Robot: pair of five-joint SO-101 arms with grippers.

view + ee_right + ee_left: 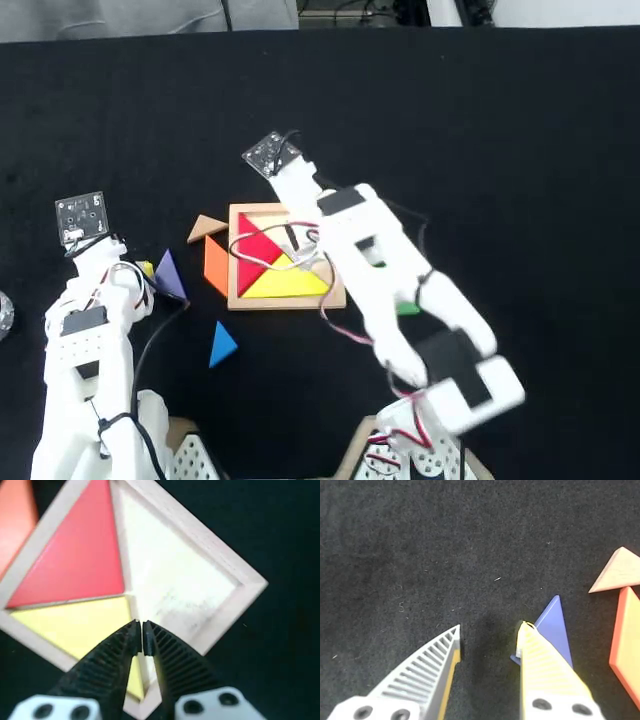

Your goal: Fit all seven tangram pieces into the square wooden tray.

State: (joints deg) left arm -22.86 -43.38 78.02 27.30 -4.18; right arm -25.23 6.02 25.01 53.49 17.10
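Here the left gripper [490,627] is partly open, with nothing held between its fingers. The purple triangle [552,625] is seen just beside one fingertip, on its outer side. The right gripper [140,625] is closed almost tip to tip on nothing, over the wooden tray [210,545]. The red triangle [75,555] and yellow triangle [75,625] are seated beside its tips.

The half of the tray [220,554] away from the red triangle [80,555] and yellow triangle [75,625] is bare wood. The right arm [370,260] hangs over it, and its gripper [140,630] has its tips pressed together. On the tray's side toward the left arm, an orange piece [215,265] lies against the rim and a tan triangle [206,228] crowds the corner. A purple triangle [168,275] and a blue triangle [221,345] lie farther out. Beyond the tray's far rim is open cloth [450,120].
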